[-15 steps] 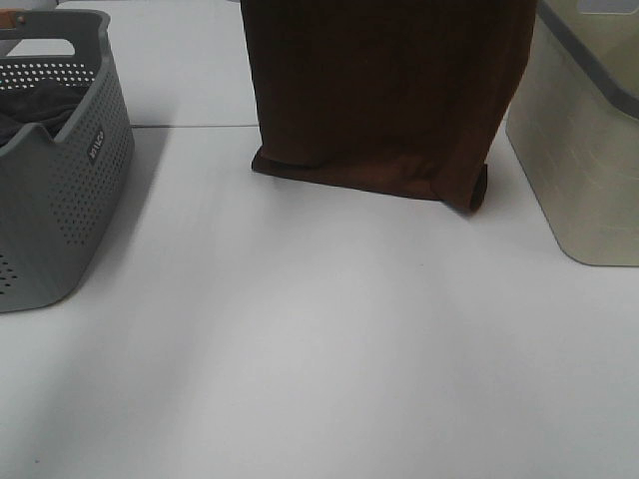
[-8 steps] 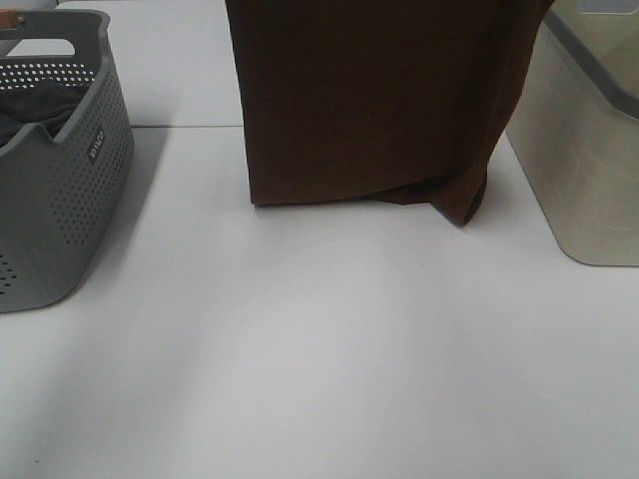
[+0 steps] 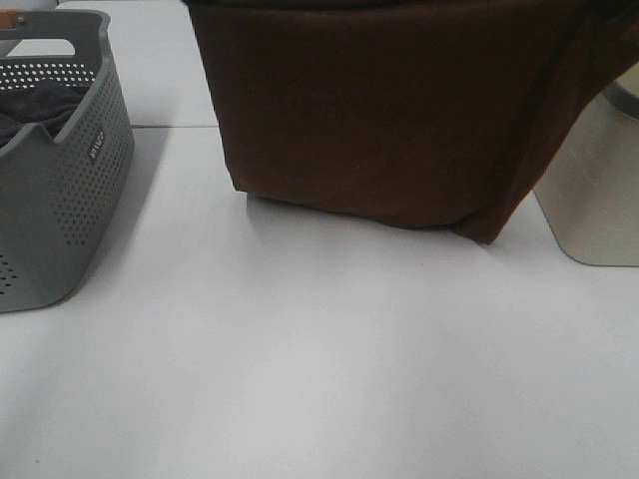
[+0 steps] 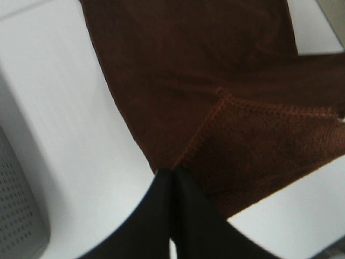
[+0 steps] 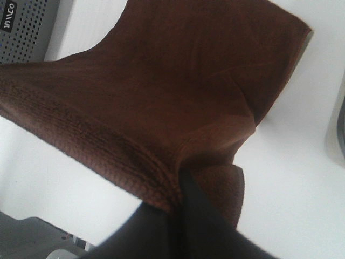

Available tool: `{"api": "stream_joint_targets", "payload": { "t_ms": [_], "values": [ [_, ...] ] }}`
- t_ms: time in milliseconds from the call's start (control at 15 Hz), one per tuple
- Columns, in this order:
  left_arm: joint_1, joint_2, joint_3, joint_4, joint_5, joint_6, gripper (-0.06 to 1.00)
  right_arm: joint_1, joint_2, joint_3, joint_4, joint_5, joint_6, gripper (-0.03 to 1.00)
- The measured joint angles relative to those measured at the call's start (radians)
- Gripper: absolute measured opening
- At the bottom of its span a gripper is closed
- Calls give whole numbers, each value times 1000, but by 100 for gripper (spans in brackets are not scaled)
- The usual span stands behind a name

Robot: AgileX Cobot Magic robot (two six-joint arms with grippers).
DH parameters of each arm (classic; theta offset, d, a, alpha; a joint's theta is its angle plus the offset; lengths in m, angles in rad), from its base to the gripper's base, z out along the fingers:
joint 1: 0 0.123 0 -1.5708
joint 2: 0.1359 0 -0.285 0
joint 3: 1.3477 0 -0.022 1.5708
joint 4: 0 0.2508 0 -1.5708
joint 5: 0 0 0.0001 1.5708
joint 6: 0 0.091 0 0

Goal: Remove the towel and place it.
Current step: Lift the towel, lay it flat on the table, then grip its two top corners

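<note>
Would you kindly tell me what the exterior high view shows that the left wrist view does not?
Only the exterior high view clearly shows the cream plastic bin and the dark grey cloth inside the grey perforated plastic basket. Only the left wrist view shows the left gripper shut on the stitched hem of the dark brown plush towel. Both show that towel, that basket and the white table.

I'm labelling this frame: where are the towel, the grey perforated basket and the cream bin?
towel (image 3: pixel 389 110), exterior high view, middle of its hanging face.
grey perforated basket (image 3: pixel 75 190), exterior high view, its perforated side wall.
cream bin (image 3: pixel 599 200), exterior high view, its bare side wall.
</note>
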Motion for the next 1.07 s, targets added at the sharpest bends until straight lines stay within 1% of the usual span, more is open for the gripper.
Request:
{"api": "stream_joint_targets", "payload": {
  "t_ms": [67, 133, 333, 467, 600, 667, 733, 800, 933, 1067],
  "values": [
    [-27, -55, 97, -1, -1, -16, 0, 0, -41, 59, 1, 0, -1, 0],
    [-55, -101, 185, -1, -1, -34, 0, 0, -106, 166, 0, -1, -1, 0],
    [-155, -237, 435, 0, -5, -102, 0, 0, -239, 407, 0, 0, -1, 0],
    [-228, -316, 600, -2, -9, -173, 0, 0, -321, 560, 0, 0, -1, 0],
    [-296, -375, 727, -10, -15, -256, 0, 0, -397, 693, 9, 2, -1, 0],
    [-330, -396, 783, -18, -20, -289, 0, 0, -434, 749, 14, 3, -2, 0],
    [-358, -405, 827, -23, -25, -326, 0, 0, -447, 767, 17, 3, -2, 0],
    [-373, -407, 842, -23, -28, -339, 0, 0, -480, 805, 21, 3, -2, 0],
    [-428, -409, 906, -28, -44, -396, 0, 0, -528, 848, 23, 3, -2, 0],
    [-439, -409, 917, -30, -48, -414, 0, 0, -558, 857, 23, 3, -4, 0]
  ]
}}
